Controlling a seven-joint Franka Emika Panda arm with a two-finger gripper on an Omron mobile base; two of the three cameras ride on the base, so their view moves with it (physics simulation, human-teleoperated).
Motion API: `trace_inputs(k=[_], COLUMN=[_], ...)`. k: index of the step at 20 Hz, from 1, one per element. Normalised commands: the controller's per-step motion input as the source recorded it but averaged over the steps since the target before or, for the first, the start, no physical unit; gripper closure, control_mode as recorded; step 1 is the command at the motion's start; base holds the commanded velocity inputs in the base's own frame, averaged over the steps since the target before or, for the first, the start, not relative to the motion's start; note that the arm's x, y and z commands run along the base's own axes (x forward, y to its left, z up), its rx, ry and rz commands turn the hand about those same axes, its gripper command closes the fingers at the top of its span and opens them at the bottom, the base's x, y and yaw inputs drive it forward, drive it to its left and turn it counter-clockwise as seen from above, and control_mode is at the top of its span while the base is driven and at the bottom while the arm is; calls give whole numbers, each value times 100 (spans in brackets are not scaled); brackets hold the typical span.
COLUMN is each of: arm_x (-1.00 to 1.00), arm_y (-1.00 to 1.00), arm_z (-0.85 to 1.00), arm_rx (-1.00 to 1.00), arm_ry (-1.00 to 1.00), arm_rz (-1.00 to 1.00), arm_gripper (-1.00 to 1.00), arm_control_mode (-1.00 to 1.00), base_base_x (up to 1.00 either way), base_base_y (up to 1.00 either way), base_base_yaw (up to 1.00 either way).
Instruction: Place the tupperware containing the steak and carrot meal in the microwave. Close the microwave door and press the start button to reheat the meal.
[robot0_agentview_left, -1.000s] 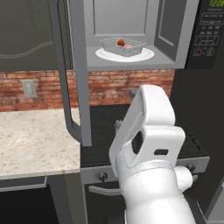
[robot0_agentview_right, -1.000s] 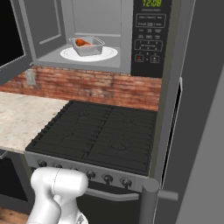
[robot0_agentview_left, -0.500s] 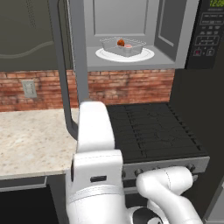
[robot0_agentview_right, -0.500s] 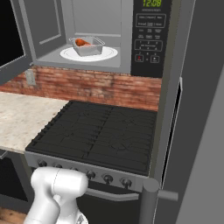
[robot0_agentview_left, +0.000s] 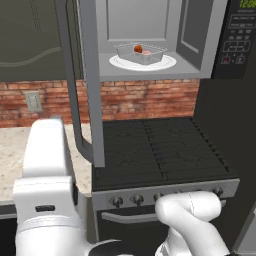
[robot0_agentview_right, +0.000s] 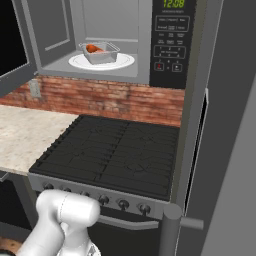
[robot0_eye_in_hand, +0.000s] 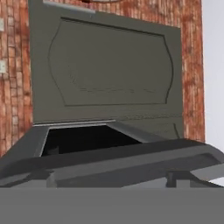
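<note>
The tupperware (robot0_agentview_left: 141, 54) (robot0_agentview_right: 100, 52) rests on the white turntable plate (robot0_agentview_left: 165, 62) inside the open microwave (robot0_agentview_right: 145, 75). It holds the steak and carrot meal, an orange carrot chunk (robot0_agentview_left: 138, 48) beside a pinkish steak piece (robot0_agentview_left: 147, 52). The microwave door (robot0_agentview_left: 92, 85) (robot0_agentview_right: 15, 45) stands swung out to the left, its long bar handle (robot0_agentview_left: 70, 90) facing me. My white arm (robot0_agentview_left: 47, 185) is low at the left, beside the door. The hand view looks up at the door's dark window (robot0_eye_in_hand: 83, 138) and handle (robot0_eye_in_hand: 109, 159) from close by. My gripper is open and holds nothing.
The black keypad strip with its green display (robot0_agentview_left: 235, 40) (robot0_agentview_right: 171, 42) is on the microwave's right side. A black stove top (robot0_agentview_left: 160, 150) (robot0_agentview_right: 115, 150) with knobs lies below, a speckled counter (robot0_agentview_left: 10, 155) (robot0_agentview_right: 25, 135) to its left, and a brick wall (robot0_agentview_left: 145, 100) behind. A dark cabinet panel (robot0_eye_in_hand: 109, 70) is to the left of the door.
My arm has swung from the middle of the left base view to its lower left, beside the open door. The tupperware and the door have not moved.
</note>
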Motion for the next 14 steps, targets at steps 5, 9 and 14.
trace_inputs(k=[5,9,14], arm_x=[41,54,63], arm_y=[33,26,7], arm_z=[-17,-23,-16], arm_rx=[0,0,0], arm_ry=[1,1,1], arm_rz=[-10,-10,-13], arm_gripper=[-100,-100,-100], arm_control_mode=[-100,-100,-100], base_base_x=[0,0,0], base_base_y=[0,0,0], base_base_yaw=[0,0,0])
